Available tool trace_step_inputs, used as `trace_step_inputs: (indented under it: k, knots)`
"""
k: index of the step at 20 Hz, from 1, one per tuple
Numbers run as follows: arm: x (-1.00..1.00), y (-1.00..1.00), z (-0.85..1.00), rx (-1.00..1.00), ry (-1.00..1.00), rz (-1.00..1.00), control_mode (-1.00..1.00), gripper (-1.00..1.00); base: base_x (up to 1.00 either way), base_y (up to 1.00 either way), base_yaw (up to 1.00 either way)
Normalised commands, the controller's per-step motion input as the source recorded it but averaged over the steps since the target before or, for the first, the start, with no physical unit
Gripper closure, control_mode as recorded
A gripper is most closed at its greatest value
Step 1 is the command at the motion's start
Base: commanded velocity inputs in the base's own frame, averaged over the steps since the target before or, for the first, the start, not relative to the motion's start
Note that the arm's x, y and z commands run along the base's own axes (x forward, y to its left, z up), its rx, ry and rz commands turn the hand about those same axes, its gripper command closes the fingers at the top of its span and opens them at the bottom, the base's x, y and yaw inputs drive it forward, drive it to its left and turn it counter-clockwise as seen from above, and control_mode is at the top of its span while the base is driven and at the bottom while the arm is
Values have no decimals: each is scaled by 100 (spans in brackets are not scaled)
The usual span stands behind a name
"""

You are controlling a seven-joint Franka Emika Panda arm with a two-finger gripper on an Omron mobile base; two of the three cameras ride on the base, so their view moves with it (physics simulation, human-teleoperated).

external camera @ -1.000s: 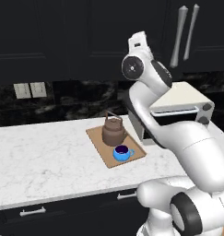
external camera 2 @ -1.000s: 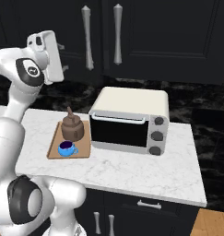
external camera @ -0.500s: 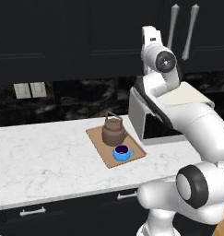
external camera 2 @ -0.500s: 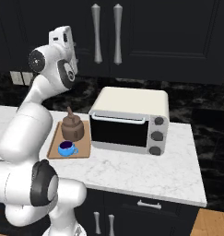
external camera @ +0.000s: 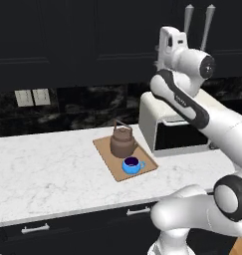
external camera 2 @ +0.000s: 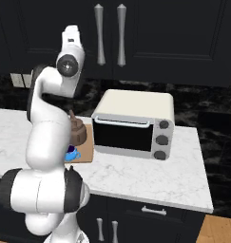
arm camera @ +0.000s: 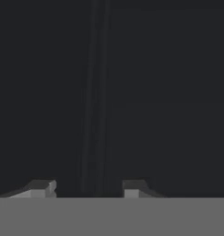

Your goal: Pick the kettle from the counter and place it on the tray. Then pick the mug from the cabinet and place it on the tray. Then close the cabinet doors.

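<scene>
The brown kettle (external camera: 123,143) (external camera 2: 78,130) and the blue mug (external camera: 132,165) (external camera 2: 72,153) both stand on the tan tray (external camera: 106,153) (external camera 2: 86,153), which lies on the white counter (external camera: 43,164) (external camera 2: 150,175). The black cabinet doors (external camera 2: 159,38) are shut, their silver bar handles (external camera: 188,20) (external camera 2: 100,33) side by side. My gripper (external camera: 167,33) (external camera 2: 71,34) (arm camera: 88,186) is raised high, just left of those handles and facing the black cabinet front. Its fingertips stand apart with nothing between them, and a vertical seam (arm camera: 97,92) runs straight ahead.
A cream toaster oven (external camera: 177,124) (external camera 2: 133,123) sits on the counter right of the tray. Wall outlets (external camera: 32,97) show on the dark backsplash. Black drawers with silver pulls (external camera: 35,229) (external camera 2: 154,210) run below the counter.
The arm has swung right, carrying the gripper up and closer to the door handles. The fingers have narrowed. Kettle, mug and tray have not moved.
</scene>
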Motion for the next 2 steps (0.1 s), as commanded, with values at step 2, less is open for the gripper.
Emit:
trace_step_inputs:
  k: [2]
  knots:
    - [38, -8, -42, 1, 6, 23, -100, -100, 0, 0, 0]
